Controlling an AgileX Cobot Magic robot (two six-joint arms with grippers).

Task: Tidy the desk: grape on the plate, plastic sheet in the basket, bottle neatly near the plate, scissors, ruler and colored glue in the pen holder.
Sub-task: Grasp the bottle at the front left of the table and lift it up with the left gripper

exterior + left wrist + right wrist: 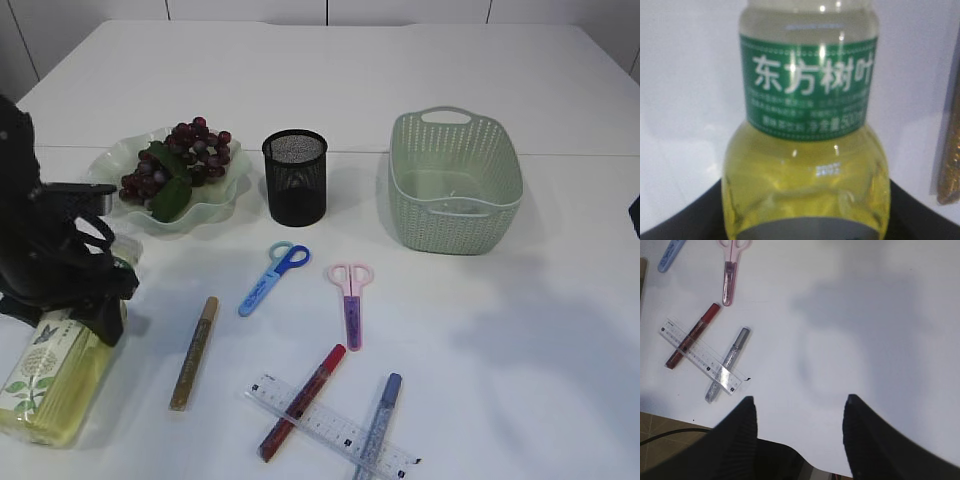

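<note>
Bottle: a clear plastic tea bottle (45,375) of yellow liquid lies at the near left corner of the white counter (520,330), its green label band (809,87) filling the left wrist view.
Left end effector: the black left end effector (95,300) sits down over the bottle's upper body; its jaws look closed around it, though the contact itself is hidden by the arm.
Right end effector: the right end effector (799,412) hangs released over bare counter on the near right, holding nothing.
Handling: the bottle looks nearly full, so likely heavy and smooth-sided; a hold low on the broad body, below the label, seems safer than one at the narrow neck.
Plate: a pale green wavy plate (215,205) at the far left carries the grapes (180,160); the bottle's neck end lies close to it.
Pen holder: a black mesh pen holder (295,178) stands just right of the plate.
Basket: a green woven basket (455,180) stands far right; whether a sheet lies inside cannot be told.
Loose items: blue scissors (272,277), pink scissors (351,300), a gold glue stick (194,352), a red glue stick (302,400) and a silver glue stick (377,425) crossing a clear ruler (330,426).
</note>
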